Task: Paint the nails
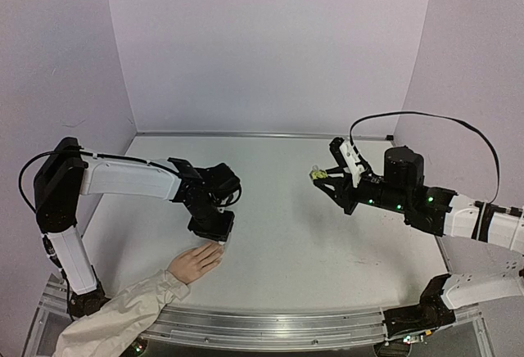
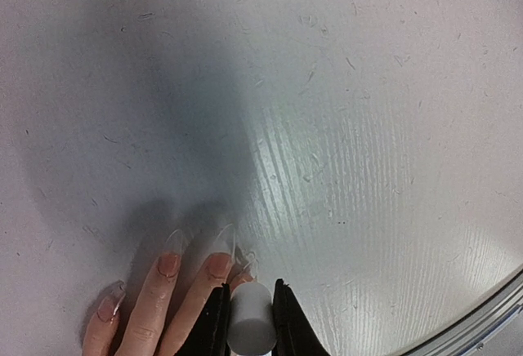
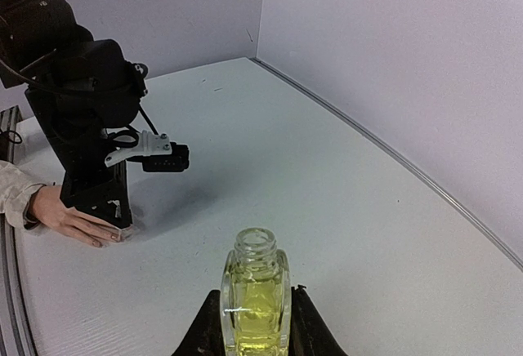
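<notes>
A pale peach hand [image 1: 195,263] with a beige sleeve [image 1: 115,316] lies flat on the table at the near left. Its long clear nails [image 2: 222,240] show in the left wrist view. My left gripper [image 1: 214,230] is shut on a white cap [image 2: 250,319] and holds it right over the fingertips; whatever hangs under the cap is hidden. My right gripper [image 1: 326,178] is shut on an open yellow-green bottle [image 3: 255,295] and holds it above the table at the right. The bottle also shows in the top view [image 1: 318,174].
Lilac walls [image 1: 270,46] close the back and both sides. A metal rail [image 1: 278,324] runs along the near edge. A black cable [image 1: 434,119] loops above the right arm. The left arm [image 3: 82,119] stands over the hand in the right wrist view.
</notes>
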`<move>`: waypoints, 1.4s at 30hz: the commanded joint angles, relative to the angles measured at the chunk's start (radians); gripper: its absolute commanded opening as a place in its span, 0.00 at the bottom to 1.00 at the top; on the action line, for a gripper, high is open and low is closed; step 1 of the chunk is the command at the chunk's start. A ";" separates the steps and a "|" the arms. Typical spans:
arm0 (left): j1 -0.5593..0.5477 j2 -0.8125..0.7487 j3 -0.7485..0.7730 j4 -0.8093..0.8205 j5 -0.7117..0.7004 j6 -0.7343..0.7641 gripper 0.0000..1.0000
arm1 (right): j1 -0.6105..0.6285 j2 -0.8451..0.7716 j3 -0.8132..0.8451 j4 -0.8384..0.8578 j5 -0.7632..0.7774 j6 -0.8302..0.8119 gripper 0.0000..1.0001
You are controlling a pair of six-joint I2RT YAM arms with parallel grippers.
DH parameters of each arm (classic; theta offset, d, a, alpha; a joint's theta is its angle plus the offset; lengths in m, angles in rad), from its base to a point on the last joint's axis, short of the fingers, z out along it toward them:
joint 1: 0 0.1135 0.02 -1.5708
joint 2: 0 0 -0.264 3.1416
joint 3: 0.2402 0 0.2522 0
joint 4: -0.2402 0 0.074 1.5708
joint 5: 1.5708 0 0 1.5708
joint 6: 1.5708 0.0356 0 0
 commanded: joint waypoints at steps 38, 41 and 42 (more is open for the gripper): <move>-0.002 0.001 0.098 0.000 -0.046 0.060 0.00 | 0.000 0.005 0.015 0.056 -0.002 -0.001 0.00; -0.004 -0.036 0.066 -0.006 -0.031 0.040 0.00 | 0.000 0.005 0.015 0.056 -0.008 0.002 0.00; -0.004 -0.045 0.054 -0.010 -0.029 0.032 0.00 | 0.000 0.005 0.016 0.056 -0.011 0.002 0.00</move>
